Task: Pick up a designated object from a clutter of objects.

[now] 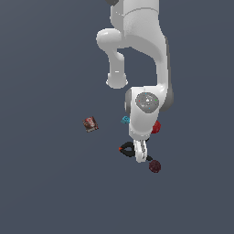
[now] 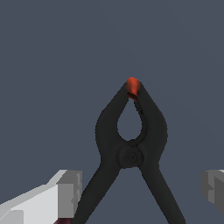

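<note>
In the exterior view we see the white arm (image 1: 139,50) reaching down from the top of the frame, its wrist bent so that the gripper (image 1: 140,155) points down at the dark floor (image 1: 50,192). The fingers sit right over the black clamp (image 1: 126,149), which lies between the cyan block (image 1: 125,119) above it and the dark maroon ball (image 1: 155,166) toward the exterior view's right. The red round fruit (image 1: 156,127) peeks out from behind the wrist, close by. The reddish-brown box (image 1: 90,124) lies well apart, toward the exterior view's left, and the floor around the cluster lies bare and wide on every side (the arm hides part of the clamp here).

In the wrist view we look straight down on the clamp (image 2: 131,148): two long black handles spread apart from a round pivot, and two curved jaws that enclose a teardrop gap and meet at a small orange-red tip (image 2: 132,86). One grey fingertip (image 2: 70,192) stands beside one handle, the other (image 2: 213,189) well off from the other handle. The gripper (image 2: 142,190) stands wide open, the handles between its fingers, neither pad touching the clamp.
</note>
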Tool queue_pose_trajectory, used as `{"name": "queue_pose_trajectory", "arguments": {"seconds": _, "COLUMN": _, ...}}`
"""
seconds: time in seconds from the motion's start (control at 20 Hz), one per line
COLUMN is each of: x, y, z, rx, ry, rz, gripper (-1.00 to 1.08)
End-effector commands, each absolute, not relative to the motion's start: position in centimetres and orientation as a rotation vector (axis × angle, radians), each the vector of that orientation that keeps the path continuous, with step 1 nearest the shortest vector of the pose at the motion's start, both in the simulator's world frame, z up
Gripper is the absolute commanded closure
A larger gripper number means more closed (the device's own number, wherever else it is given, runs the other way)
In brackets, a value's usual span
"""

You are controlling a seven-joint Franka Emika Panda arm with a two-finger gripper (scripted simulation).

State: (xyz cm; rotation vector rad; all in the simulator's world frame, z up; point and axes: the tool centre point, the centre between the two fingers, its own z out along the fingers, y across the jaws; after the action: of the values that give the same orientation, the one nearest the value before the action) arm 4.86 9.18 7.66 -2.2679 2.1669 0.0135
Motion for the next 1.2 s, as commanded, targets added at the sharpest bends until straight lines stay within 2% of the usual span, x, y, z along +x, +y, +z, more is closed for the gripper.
{"name": "queue_pose_trajectory", "arguments": {"seconds": 0.0, "x": 4.9, "y": 9.2, "z": 7.3, "rx": -2.239, "ry": 2.2, "rz": 0.006, "gripper": -0.92}}
{"name": "queue_pose_trajectory", "arguments": {"seconds": 0.5, "x": 4.8, "y": 9.2, "z": 6.6, "rx": -2.219, "ry": 2.224, "rz": 0.002, "gripper": -0.92}}
{"name": "queue_pose_trajectory", "arguments": {"seconds": 1.15, "x": 4.8, "y": 9.2, "z": 1.9, "rx": -2.214, "ry": 2.229, "rz": 0.001, "gripper": -0.92}}
